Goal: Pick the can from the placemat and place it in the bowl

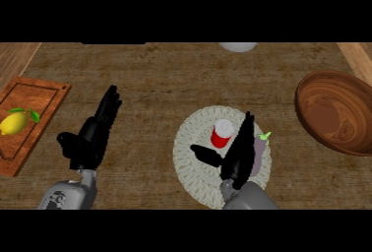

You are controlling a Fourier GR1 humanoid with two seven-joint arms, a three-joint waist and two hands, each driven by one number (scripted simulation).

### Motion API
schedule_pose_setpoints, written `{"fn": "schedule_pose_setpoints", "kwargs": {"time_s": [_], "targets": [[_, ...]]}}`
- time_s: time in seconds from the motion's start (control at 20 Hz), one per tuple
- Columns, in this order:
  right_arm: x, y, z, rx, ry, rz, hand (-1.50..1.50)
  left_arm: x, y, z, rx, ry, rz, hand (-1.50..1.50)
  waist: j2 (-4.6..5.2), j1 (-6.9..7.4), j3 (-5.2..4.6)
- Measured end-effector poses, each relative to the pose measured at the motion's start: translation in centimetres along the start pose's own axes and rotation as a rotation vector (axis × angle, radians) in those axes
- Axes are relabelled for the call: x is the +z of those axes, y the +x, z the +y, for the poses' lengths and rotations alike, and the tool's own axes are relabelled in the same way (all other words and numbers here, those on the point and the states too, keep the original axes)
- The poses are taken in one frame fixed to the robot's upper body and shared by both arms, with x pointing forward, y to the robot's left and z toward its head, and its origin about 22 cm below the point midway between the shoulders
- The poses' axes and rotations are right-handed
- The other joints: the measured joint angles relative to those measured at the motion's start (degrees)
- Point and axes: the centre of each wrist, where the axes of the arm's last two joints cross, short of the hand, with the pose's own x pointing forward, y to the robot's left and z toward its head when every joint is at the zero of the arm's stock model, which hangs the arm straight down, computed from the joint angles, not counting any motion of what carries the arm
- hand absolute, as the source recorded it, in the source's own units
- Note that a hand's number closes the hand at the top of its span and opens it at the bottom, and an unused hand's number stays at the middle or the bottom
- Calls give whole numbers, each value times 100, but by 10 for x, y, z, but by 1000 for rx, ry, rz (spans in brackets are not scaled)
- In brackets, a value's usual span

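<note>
On the brown tabletop (167, 74), seen from the head view looking steeply down, a round pale woven placemat (193, 162) lies at lower centre. The can (223, 134) stands upright on the mat's upper half: red body, light grey top facing the viewer. Its lower right side is close to the right hand (236, 157), but the full outline can be traced. This black hand rises from a grey forearm at the lower edge, its fingers (247, 129) straight and held together, pointing away from the robot along the can's right side; whether they touch the can cannot be told. The thumb (205, 153) spreads out to the left, below the can and apart from it. The can thus sits in the gap between thumb and fingers, with the hand not closed around it.

Just right of the fingers, a small purple vegetable with a green stem (262, 142) lies on the mat, largely hidden by the hand; what it is stays hard to make out.

A wooden bowl (330, 115) sits at the right, cut off by the edge, well apart from the can. At the top edge a pale rounded thing (238, 47) is cut off and cannot be identified.

At left, a wooden cutting board (36, 103), partly cropped, carries a lemon (16, 122) with green leaves. The left hand (91, 140) is open between board and mat, fingers straight, holding nothing.
</note>
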Motion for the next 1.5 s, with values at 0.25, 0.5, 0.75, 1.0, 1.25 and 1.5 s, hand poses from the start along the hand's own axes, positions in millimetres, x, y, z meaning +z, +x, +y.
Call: {"fn": "schedule_pose_setpoints", "kwargs": {"time_s": [0.25, 0.5, 0.75, 1.0, 1.25, 1.5], "targets": [[-4, -7, 4, 8, 20, 48, -150, -2, 3, -2, -4, 8, -1, 0, 2, -7, 1], [-9, -9, 13, 55, 73, 23, 150, -1, -1, 5, -7, -2, -10, 0, 11, 10, 2], [-11, -8, 26, 129, 126, -40, 150, 3, -4, 6, -5, -3, -10, 0, 5, 26, -1], [-7, 2, 34, 124, 162, -93, 150, 3, 1, 5, 0, -3, -9, 0, 6, 29, 1], [3, 1, 16, 73, 232, -211, 150, -3, -3, 7, 0, 4, -6, 0, 0, -22, 3], [8, 10, -23, 7, 351, -425, 150, -2, -1, 5, -4, 16, -7, 0, -12, -53, 8]]}}
